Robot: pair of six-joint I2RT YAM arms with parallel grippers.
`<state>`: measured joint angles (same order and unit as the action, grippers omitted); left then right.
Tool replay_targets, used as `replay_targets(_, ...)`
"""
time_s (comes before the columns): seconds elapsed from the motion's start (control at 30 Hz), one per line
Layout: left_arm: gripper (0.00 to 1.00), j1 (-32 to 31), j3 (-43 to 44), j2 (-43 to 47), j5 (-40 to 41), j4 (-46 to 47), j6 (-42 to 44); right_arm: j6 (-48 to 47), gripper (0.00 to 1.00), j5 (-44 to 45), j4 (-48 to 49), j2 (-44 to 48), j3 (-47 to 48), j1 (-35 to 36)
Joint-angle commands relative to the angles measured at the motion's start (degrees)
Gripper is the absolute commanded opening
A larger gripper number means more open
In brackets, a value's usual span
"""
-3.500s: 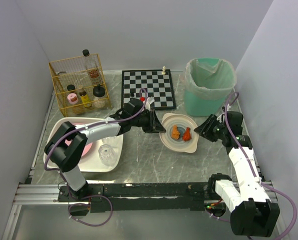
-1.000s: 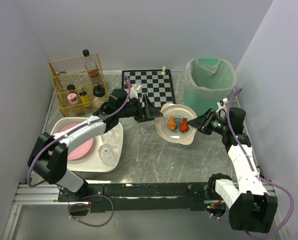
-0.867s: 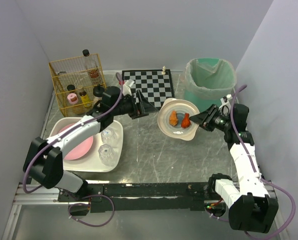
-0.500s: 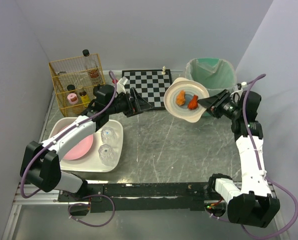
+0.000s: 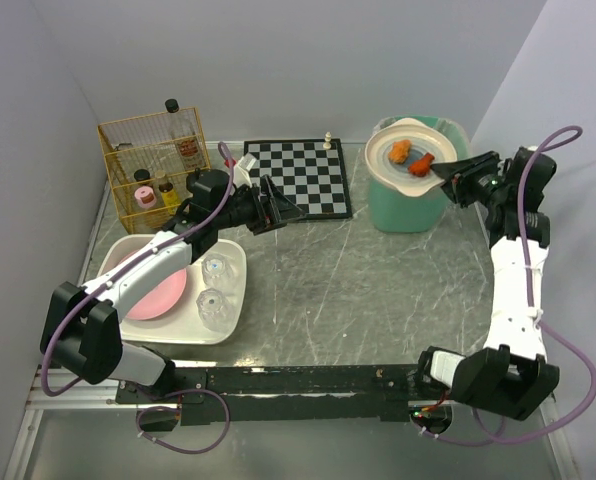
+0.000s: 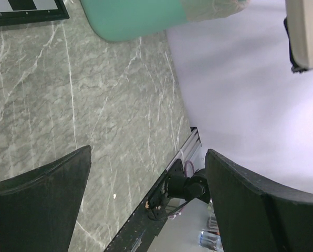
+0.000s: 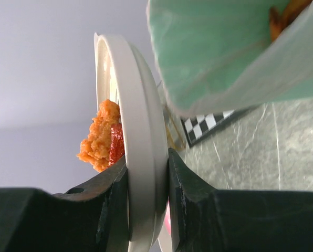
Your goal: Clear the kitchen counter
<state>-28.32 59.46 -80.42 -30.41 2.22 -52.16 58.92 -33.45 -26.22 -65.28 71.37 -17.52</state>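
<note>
The kitchen counter (image 5: 358, 290) is a grey marble top. My right gripper (image 5: 448, 170) is shut on the rim of a cream plate (image 5: 406, 165) and holds it in the air over the mouth of the green bin (image 5: 408, 205). Two orange fried pieces (image 5: 410, 156) lie on the plate. In the right wrist view the plate (image 7: 141, 121) stands edge-on between the fingers, the food (image 7: 101, 139) on its left face and the bin (image 7: 219, 47) to the right. My left gripper (image 5: 283, 210) is open and holds nothing, high over the counter (image 6: 67, 105) by the chessboard.
A white tub (image 5: 128, 250) at the left holds a pink plate (image 5: 158, 295) and two glasses (image 5: 210, 308). A yellow wire basket (image 5: 158, 165) with bottles stands at the back left. The chessboard (image 5: 298, 178) at the back carries a white piece (image 5: 328, 140).
The right arm has lifted the plate off the counter and carried it up and right, over the bin. The left gripper has drawn back left, away from the plate.
</note>
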Motion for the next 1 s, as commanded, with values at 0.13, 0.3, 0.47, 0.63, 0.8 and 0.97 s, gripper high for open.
replay_targets(0.13, 0.92, 0.0, 1.0, -1.0, -1.7, 0.9, 0.5, 4.4, 0.00, 5.1, 5.3, -4.8, 11.6, -2.9)
replay_targets(0.3, 0.93, 0.2, 1.9, -1.0, -1.1, -0.8, 2.0, -0.4, 0.00, 12.2, 2.8, -7.2, 16.1, -2.9)
replay_targets(0.47, 0.93, 0.5, 2.1, -0.4, 0.0, -2.1, 3.1, -4.8, 0.00, 18.0, 1.7, -9.4, 19.3, -3.0)
replay_targets(0.63, 0.93, 0.8, 2.9, -1.1, -0.4, -2.1, 3.0, -7.9, 0.00, 19.6, 0.6, -13.7, 23.5, -2.9)
replay_targets(0.8, 0.92, 0.9, 2.3, -0.8, -0.4, -1.8, 2.9, -10.5, 0.00, 20.5, 0.1, -17.6, 27.1, -2.8)
replay_targets(0.97, 0.91, 1.3, 1.9, -0.6, -0.6, -2.1, 3.3, -14.0, 0.00, 22.3, -0.8, -20.2, 30.0, -2.6)
